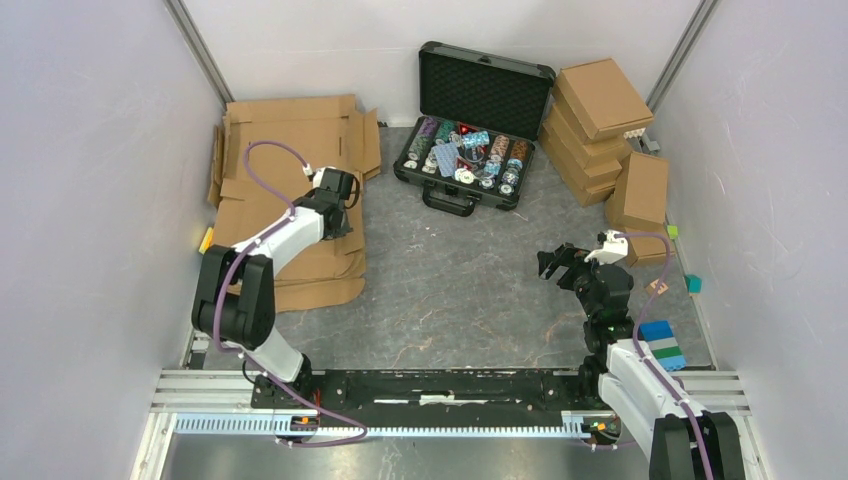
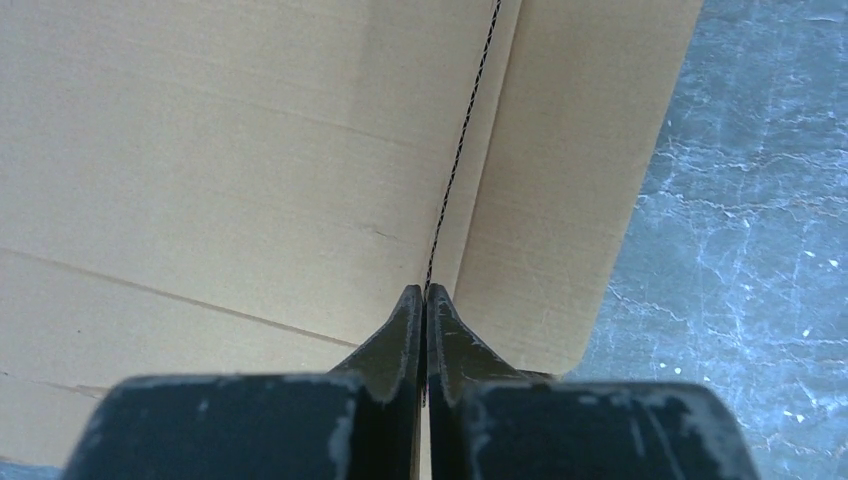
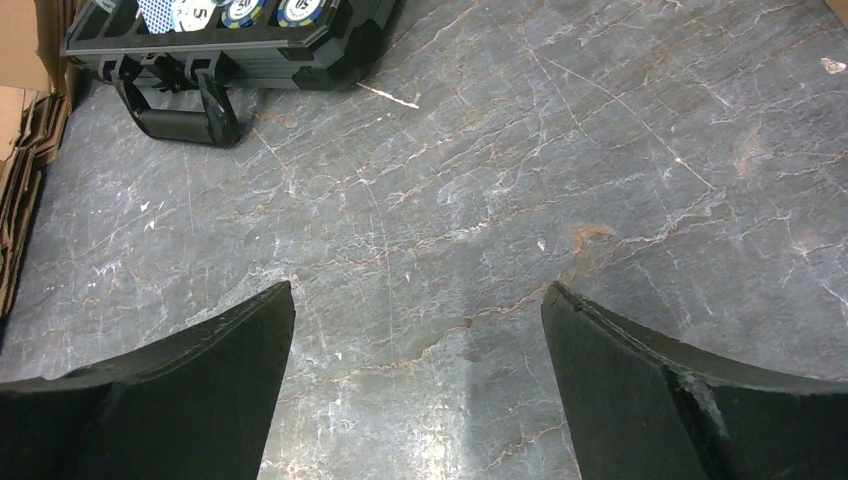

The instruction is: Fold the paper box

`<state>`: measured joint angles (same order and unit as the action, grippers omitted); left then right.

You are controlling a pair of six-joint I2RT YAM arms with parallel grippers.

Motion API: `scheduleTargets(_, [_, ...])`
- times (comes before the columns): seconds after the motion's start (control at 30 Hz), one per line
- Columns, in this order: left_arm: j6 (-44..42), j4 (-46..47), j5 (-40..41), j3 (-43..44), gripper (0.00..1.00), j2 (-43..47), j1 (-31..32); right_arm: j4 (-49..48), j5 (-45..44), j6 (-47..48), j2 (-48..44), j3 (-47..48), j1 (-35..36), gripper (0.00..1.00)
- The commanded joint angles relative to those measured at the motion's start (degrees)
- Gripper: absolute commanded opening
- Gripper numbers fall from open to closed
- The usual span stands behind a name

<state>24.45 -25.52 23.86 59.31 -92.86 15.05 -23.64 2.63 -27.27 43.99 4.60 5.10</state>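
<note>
Left fingers [image 2: 405, 335], pressed shut, meet the box [image 2: 220, 170] on the desk's [image 3: 450, 180] left, its slit [image 2: 457, 165] running straight ahead of them; right fingers [image 3: 220, 380], spread wide, hang well apart.

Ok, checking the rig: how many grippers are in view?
2. The left gripper, shut, is over the paper box at the left of the table; the right gripper, open, hangs above its surface at right.

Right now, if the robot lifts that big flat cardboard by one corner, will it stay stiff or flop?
It would probably bend at its creases: the paper box is one wide sheet with a cut flap. It looks thin, so it's likely light. If pushed, it may slide on the smooth table.
</note>
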Motion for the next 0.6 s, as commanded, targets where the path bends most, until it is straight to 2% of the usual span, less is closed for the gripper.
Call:
scheduleTargets(0.0, [1.1, -1.7, -0.9, 1.9, 0.02, 5.3, 0.9, -3.4, 0.7, -0.6, 0.3, -0.1, -0.2, 0.98])
scheduleTargets(0.23, [4.6, -5.3, -3.7, 2.0, 0.02, 15.5, 4.2, -3.4, 0.9, -0.6, 0.6, 0.0, -0.2, 0.98])
scheduleTargets(0.37, [9.3, -4.8, -10.1, -0.5, 0.04, 20.0, 6.8, -3.6, 1.4, -0.5, 1.0, 0.1, -0.2, 0.98])
scheduleTargets(0.5, [15.3, 1.0, -14.9, -4.9, 0.06, 23.4, 13.7, -4.8, 3.4, -0.7, 1.9, 0.1, -0.2, 0.98])
scheduleTargets(0.57, [18.2, 4.0, -16.4, -5.5, 0.07, 23.3, 17.7, -7.2, 7.5, -0.4, 2.9, 0.1, -0.2, 0.98])
